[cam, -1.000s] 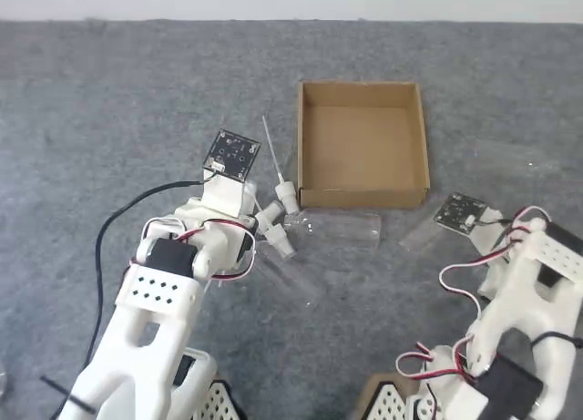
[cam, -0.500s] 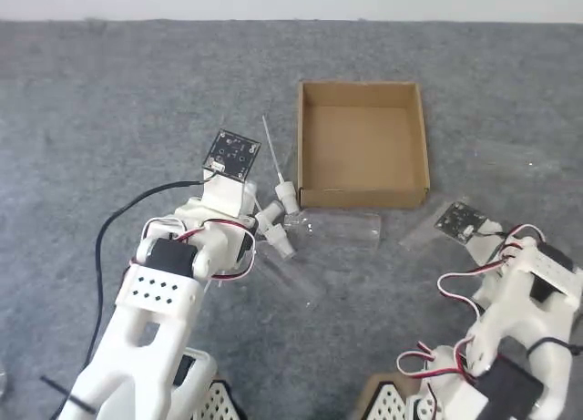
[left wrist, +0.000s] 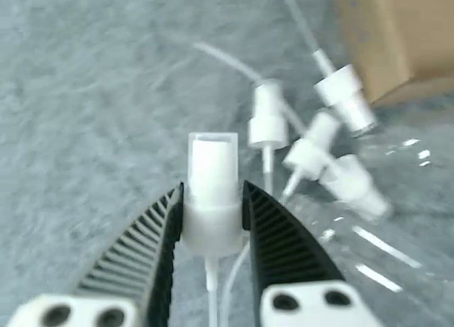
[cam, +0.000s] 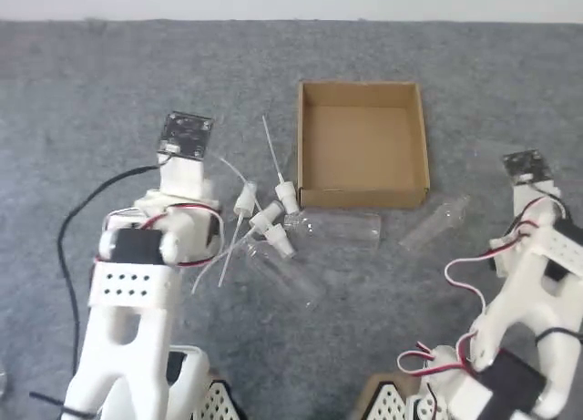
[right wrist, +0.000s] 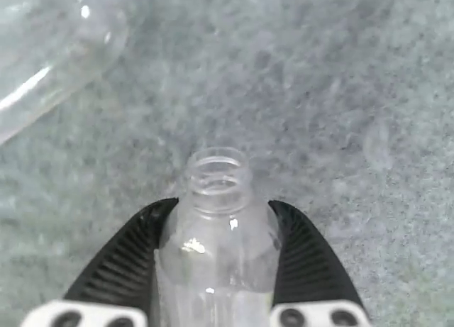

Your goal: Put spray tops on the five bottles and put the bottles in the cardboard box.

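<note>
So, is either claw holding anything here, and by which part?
Both are. The left claw grips a spray top by its collar. The right claw grips an uncapped clear bottle at its shoulder, just below the neck.

Grey felt table; cardboard box on it; bottles lying; spray tops.

Bright, even, diffuse from overhead; soft faint shadows on the grey mat. Small white glints on the gripped bottle and, toward 4 o'clock, on lying bottles. Near-white glow on the gripped spray top.
</note>
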Controlling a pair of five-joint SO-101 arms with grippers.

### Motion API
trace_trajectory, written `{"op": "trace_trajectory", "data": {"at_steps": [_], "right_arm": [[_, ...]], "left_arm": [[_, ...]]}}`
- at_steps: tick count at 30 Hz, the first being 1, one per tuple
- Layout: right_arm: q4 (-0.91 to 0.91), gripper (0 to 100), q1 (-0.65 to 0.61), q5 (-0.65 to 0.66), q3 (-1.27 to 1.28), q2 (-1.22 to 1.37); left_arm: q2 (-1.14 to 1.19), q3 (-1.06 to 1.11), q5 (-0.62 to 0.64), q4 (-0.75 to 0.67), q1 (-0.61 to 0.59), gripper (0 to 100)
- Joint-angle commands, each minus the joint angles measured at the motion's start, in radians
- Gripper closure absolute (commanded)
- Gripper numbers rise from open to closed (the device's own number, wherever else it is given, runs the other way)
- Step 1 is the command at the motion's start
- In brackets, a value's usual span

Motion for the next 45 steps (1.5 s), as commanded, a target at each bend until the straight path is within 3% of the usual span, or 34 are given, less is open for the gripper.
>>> {"op": "trace_trajectory", "data": {"at_steps": [1, 6, 13, 17, 21, 25, 28, 36, 45], "right_arm": [[0.048, 97.1, -0.01, -0.061, -0.18, 0.085], [0.11, 97.4, -0.022, -0.092, -0.338, 0.254], [0.11, 97.6, -0.031, -0.086, -0.347, 0.306], [0.117, 97.1, -0.041, 0.025, -0.345, 0.315], [0.111, 97.0, -0.042, 0.037, -0.316, 0.311], [0.113, 97.0, -0.045, 0.058, -0.304, 0.308], [0.117, 95.7, -0.045, 0.095, -0.302, 0.312], [0.119, 75.8, -0.044, 0.098, -0.302, 0.309], [0.119, 75.3, -0.044, 0.1, -0.302, 0.306]], "left_arm": [[-0.02, -0.048, -0.063, 0.025, -0.103, 99], [0.037, -0.048, -0.103, 0.037, -0.135, 99], [0.399, -0.15, -0.101, -0.063, -0.117, 99], [0.601, -0.265, -0.097, -0.115, -0.1, 98], [0.77, -0.375, -0.097, -0.12, -0.103, 98], [0.888, -0.43, -0.101, -0.117, -0.1, 91], [0.922, -0.441, -0.103, -0.117, -0.101, 90], [0.844, -0.478, -0.106, -0.052, -0.103, 86], [0.927, -0.567, -0.127, -0.058, -0.1, 84]]}}
